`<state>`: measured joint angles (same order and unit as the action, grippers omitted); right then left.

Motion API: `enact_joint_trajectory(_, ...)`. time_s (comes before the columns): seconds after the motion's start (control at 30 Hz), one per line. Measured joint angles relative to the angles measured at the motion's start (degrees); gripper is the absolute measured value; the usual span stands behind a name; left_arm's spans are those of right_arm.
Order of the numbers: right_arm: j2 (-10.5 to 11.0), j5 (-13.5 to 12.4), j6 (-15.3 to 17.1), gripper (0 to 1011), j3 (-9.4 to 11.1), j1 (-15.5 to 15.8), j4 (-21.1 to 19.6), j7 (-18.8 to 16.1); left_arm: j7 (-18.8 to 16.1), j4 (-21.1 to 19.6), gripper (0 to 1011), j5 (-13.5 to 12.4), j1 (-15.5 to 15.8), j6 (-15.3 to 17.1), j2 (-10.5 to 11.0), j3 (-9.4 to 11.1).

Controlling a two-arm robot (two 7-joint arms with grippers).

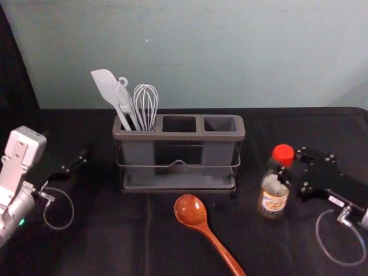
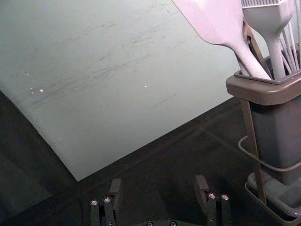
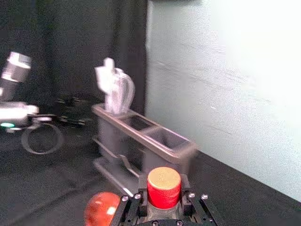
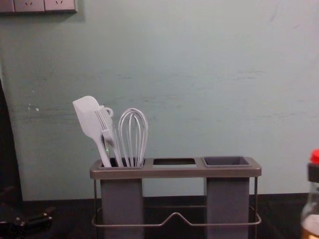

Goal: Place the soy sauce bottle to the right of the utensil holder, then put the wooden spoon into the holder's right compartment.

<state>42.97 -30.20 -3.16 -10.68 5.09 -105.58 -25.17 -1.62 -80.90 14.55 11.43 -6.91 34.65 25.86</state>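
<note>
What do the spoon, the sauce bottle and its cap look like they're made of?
Spoon: likely lacquered wood, reddish brown with glossy highlights on the bowl.
Bottle: clear glass or plastic, I can't tell which; it's see-through around a printed label.
Cap: probably plastic, plain solid red on its side, with a tan top.

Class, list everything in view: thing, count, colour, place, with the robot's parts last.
Holder: one, grey-brown, table centre
Spatula: one, white, holder's left compartment
Brush: one, white, same compartment
Whisk: one, white, same compartment
Ring: one, white, behind brush, its tool unclear
Spoon: one, orange-brown, before holder
Bottle: one, red-capped, right of holder
Table: one, black, beneath
Wall: one, grey-green, behind
Wall panels: three, pinkish, wall's upper left
Left gripper: one, black, open, left of holder
Right gripper: one, black, gripping bottle
</note>
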Motion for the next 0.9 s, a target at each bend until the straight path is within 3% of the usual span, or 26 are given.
enact_joint_trajectory(0.1, -0.8, 0.1, 0.6, 383, 1.3, -0.9, 2.5, 1.0, 0.0, 0.0, 1011, 0.0, 0.0, 0.0, 0.0, 0.0)
enact_joint_trajectory(0.27, -2.3, 0.9, 1.2, 382, 1.4, -3.5, 5.4, 1.2, 0.0, 0.0, 1011, 0.0, 0.0, 0.0, 0.0, 0.0)
enact_joint_trajectory(0.73, -9.0, 4.4, 3.3, 382, -3.0, -15.1, 15.6, -0.7, 0.0, 0.0, 1011, 0.0, 0.0, 0.0, 0.0, 0.0)
enact_joint_trajectory(0.9, -10.5, 5.2, 3.4, 382, -3.9, -17.5, 18.2, -1.1, 0.0, 0.0, 1011, 0.0, 0.0, 0.0, 0.0, 0.0)
